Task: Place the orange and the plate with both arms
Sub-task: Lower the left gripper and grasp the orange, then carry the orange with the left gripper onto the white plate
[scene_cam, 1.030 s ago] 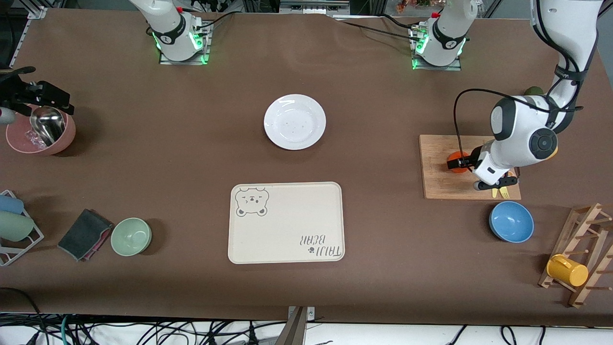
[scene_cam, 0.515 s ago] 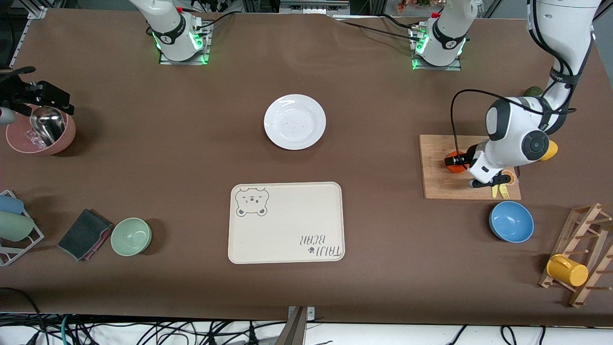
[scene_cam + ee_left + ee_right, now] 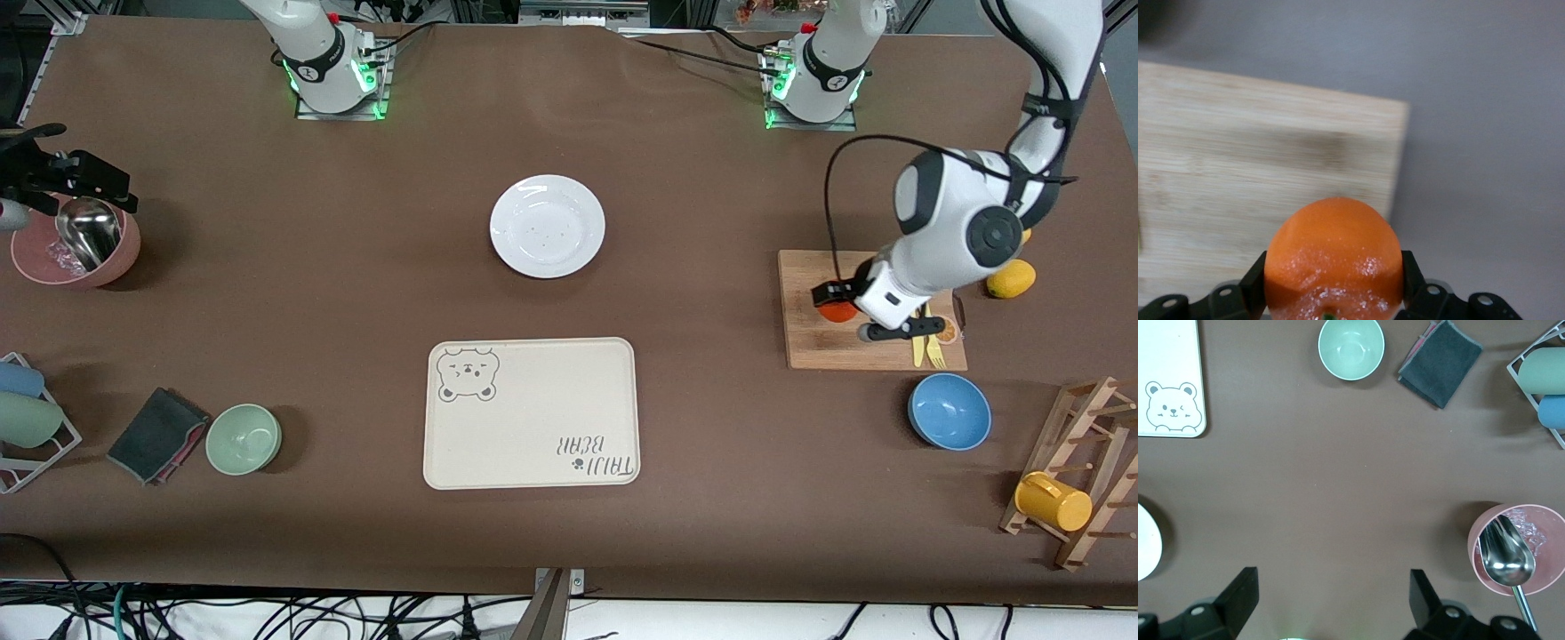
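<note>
Now one orange (image 3: 1333, 257) in the left end effector (image 3: 1333, 293), one plate (image 3: 548, 226), right end effector (image 3: 1331, 597) wide

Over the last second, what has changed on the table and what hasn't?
The left gripper, shut on the orange, has risen with it from the cutting board and shifted toward the plate's side. The right gripper stays open and waiting over bare table by the pink bowl. Plate and bear tray have not moved.
</note>
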Tool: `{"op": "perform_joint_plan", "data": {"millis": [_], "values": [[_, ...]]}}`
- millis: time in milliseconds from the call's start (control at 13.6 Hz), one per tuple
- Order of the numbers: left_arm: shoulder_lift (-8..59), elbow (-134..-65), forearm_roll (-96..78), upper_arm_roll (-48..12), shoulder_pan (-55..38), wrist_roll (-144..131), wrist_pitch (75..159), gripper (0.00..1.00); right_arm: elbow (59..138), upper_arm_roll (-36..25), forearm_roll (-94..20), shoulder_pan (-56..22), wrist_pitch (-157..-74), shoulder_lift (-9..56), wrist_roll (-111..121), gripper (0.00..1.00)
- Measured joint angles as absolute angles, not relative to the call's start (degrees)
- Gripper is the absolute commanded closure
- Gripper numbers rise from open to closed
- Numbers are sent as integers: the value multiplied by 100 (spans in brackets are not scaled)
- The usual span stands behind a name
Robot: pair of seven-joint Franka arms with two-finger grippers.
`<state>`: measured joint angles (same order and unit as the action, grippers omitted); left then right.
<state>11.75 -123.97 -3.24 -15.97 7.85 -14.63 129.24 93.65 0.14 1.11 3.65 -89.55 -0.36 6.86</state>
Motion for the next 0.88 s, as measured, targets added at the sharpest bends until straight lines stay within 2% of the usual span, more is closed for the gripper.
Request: {"op": "perform_joint_plan", "data": {"millis": [221, 515, 883], "values": [[1003, -12083, -326, -2245, 460, -2450, 12923, 100, 9365, 15, 111, 365, -8955, -36, 686, 0], [1005, -11640, -327, -2773, -114, -3222, 12922, 100, 9365, 15, 111, 365, -8955, -36, 686, 0], [1051, -11434, -922, -2939, -1039, -3926, 12955, 100, 9365, 15, 111, 365, -8955, -36, 686, 0]]}}
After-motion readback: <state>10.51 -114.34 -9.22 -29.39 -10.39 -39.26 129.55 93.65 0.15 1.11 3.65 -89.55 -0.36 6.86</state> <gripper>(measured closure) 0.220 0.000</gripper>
